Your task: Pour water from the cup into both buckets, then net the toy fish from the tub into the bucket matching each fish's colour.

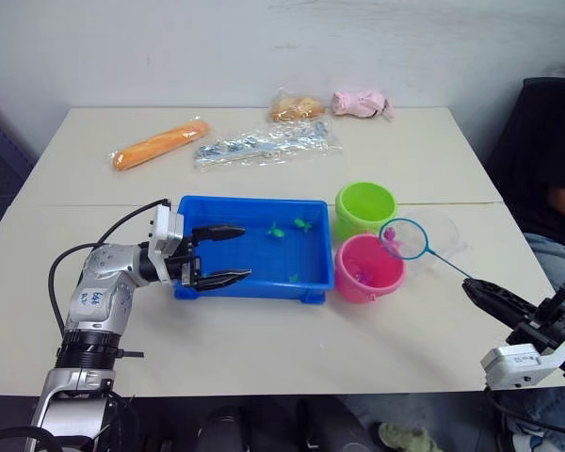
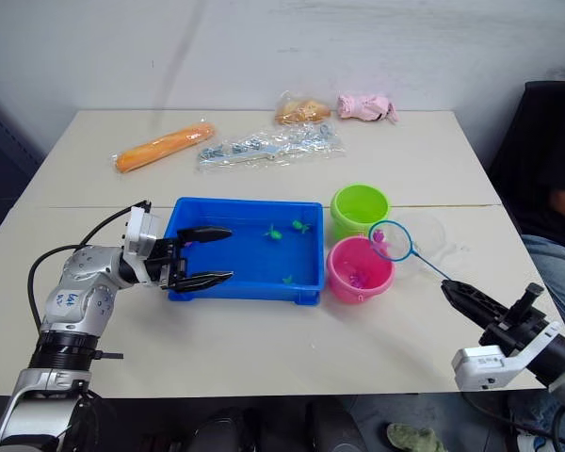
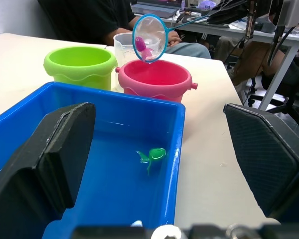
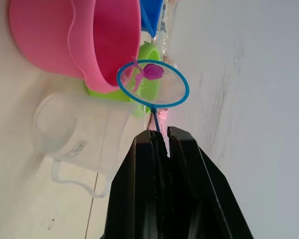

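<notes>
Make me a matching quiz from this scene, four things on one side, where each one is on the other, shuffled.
1. magenta toy fish
2. round blue-rimmed net
3. small green toy fish
4. open left gripper

A. lying in the shallow blue plastic tub
B. at the tub's left end
C. caught in the net's mesh
D. held above the pink plastic bucket by the right gripper

Pairs: 1-C, 2-D, 3-A, 4-B

the tub (image 1: pixel 250 247) is showing glossy blue plastic. the 2 buckets, green (image 1: pixel 364 208) and pink (image 1: pixel 368 267), are looking like smooth shiny plastic. the cup (image 4: pixel 84 134) is appearing as clear frosted plastic. the table (image 1: pixel 264 330) is looking matt. a crinkly clear bag (image 1: pixel 264 143) is glinting.
</notes>
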`<state>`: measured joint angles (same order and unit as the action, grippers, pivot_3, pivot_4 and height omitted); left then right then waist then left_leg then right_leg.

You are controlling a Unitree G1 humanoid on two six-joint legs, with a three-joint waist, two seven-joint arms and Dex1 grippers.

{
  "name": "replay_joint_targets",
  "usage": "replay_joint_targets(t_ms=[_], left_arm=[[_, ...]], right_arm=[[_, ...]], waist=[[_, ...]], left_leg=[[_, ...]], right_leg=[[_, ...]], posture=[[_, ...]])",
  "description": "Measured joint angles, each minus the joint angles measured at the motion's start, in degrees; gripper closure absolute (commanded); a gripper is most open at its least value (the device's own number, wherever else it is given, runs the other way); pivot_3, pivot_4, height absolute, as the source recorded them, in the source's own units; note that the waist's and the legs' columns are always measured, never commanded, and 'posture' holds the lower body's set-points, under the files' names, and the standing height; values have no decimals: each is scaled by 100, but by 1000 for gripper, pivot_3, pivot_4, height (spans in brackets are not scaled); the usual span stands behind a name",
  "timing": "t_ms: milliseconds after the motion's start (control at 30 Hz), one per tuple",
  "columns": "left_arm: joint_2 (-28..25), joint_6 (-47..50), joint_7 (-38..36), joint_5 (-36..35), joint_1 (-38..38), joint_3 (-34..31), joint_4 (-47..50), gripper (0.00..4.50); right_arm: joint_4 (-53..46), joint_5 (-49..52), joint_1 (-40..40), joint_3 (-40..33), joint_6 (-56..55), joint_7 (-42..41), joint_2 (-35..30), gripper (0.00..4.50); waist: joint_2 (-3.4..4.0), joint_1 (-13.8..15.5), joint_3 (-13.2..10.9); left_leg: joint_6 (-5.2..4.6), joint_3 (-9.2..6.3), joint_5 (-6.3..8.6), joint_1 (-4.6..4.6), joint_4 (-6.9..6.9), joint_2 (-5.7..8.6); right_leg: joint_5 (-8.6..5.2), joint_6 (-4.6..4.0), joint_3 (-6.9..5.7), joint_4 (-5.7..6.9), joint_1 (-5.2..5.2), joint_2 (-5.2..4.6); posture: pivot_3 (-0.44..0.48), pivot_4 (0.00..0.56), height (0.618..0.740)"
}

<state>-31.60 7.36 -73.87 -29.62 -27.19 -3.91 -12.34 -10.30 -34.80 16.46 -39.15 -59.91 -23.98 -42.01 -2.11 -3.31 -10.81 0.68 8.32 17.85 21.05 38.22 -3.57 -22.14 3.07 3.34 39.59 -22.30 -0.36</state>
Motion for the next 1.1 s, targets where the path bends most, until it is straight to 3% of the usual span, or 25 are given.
replay_joint_targets(t_ms=[267, 1100], left_arm=[[57, -23, 47, 23, -161, -2, -144, 58], [169, 25, 293, 31, -163, -5, -161, 58]], right_arm=[[-88, -797, 11, 0, -211, 870, -25, 4500], [-297, -2023, 495, 38, 19, 2328, -373, 4500]], waist=[[2, -10, 1], [2, -11, 1]], left_leg=[[2, 2, -2, -3, 1, 0], [3, 8, -4, -7, 3, 0]], right_leg=[[0, 0, 2, 5, 0, 1], [0, 0, 7, 12, 0, 2]], posture=[[0, 150, 740], [0, 150, 740]])
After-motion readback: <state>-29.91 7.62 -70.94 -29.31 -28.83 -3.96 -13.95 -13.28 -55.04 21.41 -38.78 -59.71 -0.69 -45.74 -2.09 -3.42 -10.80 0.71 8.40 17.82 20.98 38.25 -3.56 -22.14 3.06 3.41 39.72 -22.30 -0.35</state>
